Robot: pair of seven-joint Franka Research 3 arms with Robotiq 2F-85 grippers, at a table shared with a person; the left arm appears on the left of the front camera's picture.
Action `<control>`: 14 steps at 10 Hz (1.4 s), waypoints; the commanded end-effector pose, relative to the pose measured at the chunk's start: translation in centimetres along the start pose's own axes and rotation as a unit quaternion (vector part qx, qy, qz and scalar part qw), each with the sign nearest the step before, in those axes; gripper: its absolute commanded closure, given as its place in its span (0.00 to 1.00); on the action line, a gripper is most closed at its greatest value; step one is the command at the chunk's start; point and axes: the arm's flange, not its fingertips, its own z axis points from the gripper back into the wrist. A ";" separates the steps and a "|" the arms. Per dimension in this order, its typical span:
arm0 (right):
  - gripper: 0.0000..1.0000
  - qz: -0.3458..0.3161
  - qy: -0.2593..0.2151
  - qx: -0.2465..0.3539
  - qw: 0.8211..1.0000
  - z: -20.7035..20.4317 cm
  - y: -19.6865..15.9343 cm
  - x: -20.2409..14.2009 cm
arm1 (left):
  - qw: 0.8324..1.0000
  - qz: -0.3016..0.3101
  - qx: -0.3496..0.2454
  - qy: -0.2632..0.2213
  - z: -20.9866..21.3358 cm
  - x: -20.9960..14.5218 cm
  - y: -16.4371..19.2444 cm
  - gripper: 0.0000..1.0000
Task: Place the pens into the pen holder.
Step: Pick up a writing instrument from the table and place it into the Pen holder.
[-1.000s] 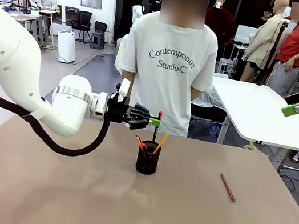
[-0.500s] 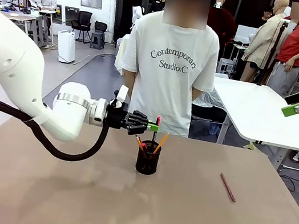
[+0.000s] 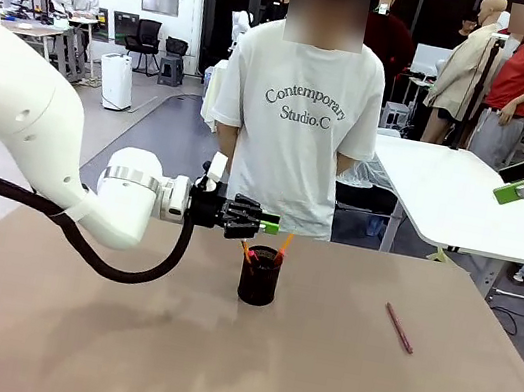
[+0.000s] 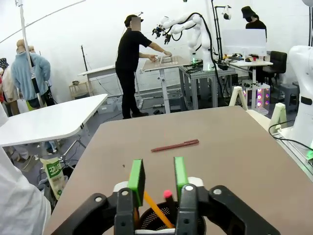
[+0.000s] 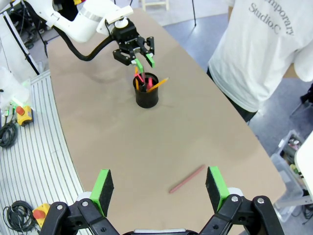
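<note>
The black mesh pen holder [image 3: 258, 279] stands mid-table with pens in it: a yellow-orange one [image 3: 284, 245] and a red one [image 3: 246, 250]. My left gripper [image 3: 271, 224] hovers just above its rim, jaws parted, nothing between the pads. Looking down past that gripper [image 4: 158, 178], the left wrist view shows the holder [image 4: 155, 224], the yellow pen [image 4: 156, 210] and a pink-tipped pen [image 4: 167, 195] below the pads. A reddish-pink pen [image 3: 399, 328] lies flat on the table to the right. My right gripper [image 5: 159, 187] hangs open high above that pen [image 5: 187, 178].
A person in a white T-shirt [image 3: 302, 112] stands at the far edge, right behind the holder. The brown table [image 3: 116, 333] stretches wide on all sides. A white table [image 3: 455, 195] stands beyond the right corner.
The left gripper came down toward the holder with a pink-tipped pen, then parted its jaws. The pen now sits down in the cup. The right arm has not moved.
</note>
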 end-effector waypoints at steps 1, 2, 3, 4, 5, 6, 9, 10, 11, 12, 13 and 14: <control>0.00 0.005 -0.019 0.005 1.000 0.0 -0.1 0.1 | 1.000 -0.014 0.001 -0.014 -0.1 -0.1 0.2 0.17; 0.00 0.005 -0.019 0.005 1.000 0.0 -0.1 0.1 | 1.000 -0.014 -0.001 -0.014 0.0 -0.1 0.2 0.00; 0.00 0.005 -0.019 0.005 1.000 0.0 -0.1 0.1 | 1.000 -0.013 0.000 -0.013 -0.1 0.0 0.1 0.00; 0.00 0.005 -0.019 0.005 1.000 0.0 -0.1 0.1 | 1.000 -0.009 0.003 -0.013 -0.1 0.1 0.0 0.00; 0.00 0.005 -0.019 0.005 1.000 0.0 -0.1 0.1 | 1.000 -0.008 -0.001 -0.009 0.2 0.3 0.1 0.00; 0.00 0.005 -0.019 0.005 1.000 0.0 -0.1 0.1 | 1.000 -0.011 0.002 -0.002 0.3 0.5 0.0 0.00; 0.00 0.005 -0.019 0.005 1.000 0.0 -0.1 0.1 | 1.000 -0.004 0.017 0.018 0.4 1.0 0.2 0.00; 0.00 0.005 -0.019 0.005 1.000 0.0 -0.1 0.1 | 1.000 -0.002 0.015 0.020 0.6 1.2 0.0 0.00; 0.00 0.005 -0.019 0.005 1.000 0.0 -0.1 0.1 | 0.999 0.001 0.014 0.033 0.5 1.4 -0.2 0.00; 0.00 0.005 -0.019 0.005 1.000 0.0 -0.1 0.1 | 0.999 -0.001 0.021 0.049 0.3 1.4 0.0 0.00; 0.00 0.005 -0.019 0.005 1.000 0.0 -0.1 0.1 | 1.000 -0.006 0.014 0.017 0.4 0.9 0.4 0.00; 0.00 0.005 -0.019 0.005 1.000 0.0 -0.1 0.1 | 1.000 -0.006 0.014 0.017 0.4 0.9 0.4 0.00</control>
